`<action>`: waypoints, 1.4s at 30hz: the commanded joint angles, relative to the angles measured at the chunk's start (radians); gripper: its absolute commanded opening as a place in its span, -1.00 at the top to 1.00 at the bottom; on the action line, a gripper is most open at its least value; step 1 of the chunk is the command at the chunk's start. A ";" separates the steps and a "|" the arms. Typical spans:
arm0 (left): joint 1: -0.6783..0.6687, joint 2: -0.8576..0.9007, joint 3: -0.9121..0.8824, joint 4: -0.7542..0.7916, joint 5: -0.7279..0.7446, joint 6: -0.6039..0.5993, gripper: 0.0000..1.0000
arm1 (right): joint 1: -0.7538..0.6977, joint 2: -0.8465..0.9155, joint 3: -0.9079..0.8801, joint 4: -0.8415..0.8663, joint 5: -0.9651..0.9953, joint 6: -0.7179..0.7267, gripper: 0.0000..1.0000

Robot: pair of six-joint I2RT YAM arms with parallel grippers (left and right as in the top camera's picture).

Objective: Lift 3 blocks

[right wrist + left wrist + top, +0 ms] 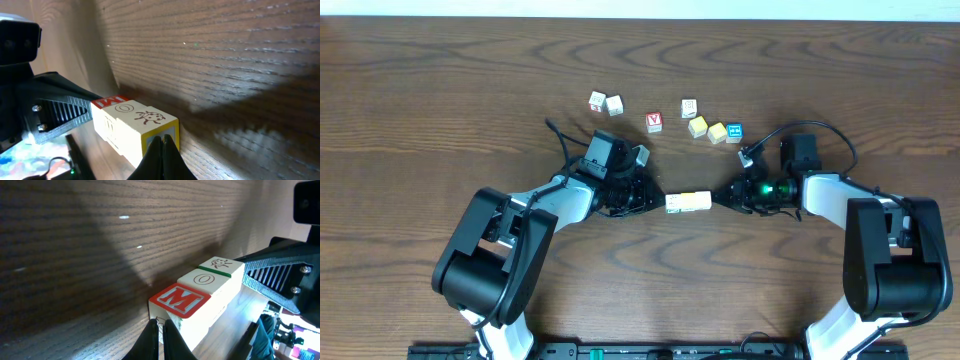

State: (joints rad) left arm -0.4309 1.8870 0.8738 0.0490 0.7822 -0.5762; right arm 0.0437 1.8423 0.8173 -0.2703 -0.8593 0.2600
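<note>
**Overhead.** The row of three blocks lies end to end mid-tabletop. It is squeezed between the left pincer at its 9 o'clock end and the right pincer at its 3 o'clock end. Loose cubes sit well apart toward 12 o'clock, out of the way. Nothing grips the row but end pressure. Both arms should therefore rise at one pace and one height, or the row will tilt and buckle at a joint.

**Left wrist.** The left pincer has its fingers pressed together and butts the end face of the M block. It pinches nothing. The O block and the bug block follow in line, faces touching, with the right pincer at the far end. The shadow alongside suggests the row is off the wood, though I cannot be sure. The push is best aimed along the row's centre line. A push that is off-centre would probably hinge the blocks apart.

**Right wrist.** The right pincer is likewise pressed together, its tip against the bug block's end face. The inward push should be firm and equal from both sides, and the lift slow and straight up.
</note>
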 commanded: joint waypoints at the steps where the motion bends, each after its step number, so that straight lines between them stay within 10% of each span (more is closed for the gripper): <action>1: -0.017 -0.002 -0.004 0.010 0.048 -0.003 0.85 | 0.056 -0.013 -0.007 -0.002 -0.080 0.006 0.98; 42: -0.016 -0.006 -0.004 0.040 0.101 -0.038 0.86 | 0.056 -0.014 -0.006 0.021 -0.159 0.069 0.99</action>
State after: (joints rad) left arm -0.4263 1.8870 0.8680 0.0654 0.7883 -0.6029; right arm 0.0517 1.8378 0.8173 -0.2493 -0.8524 0.3077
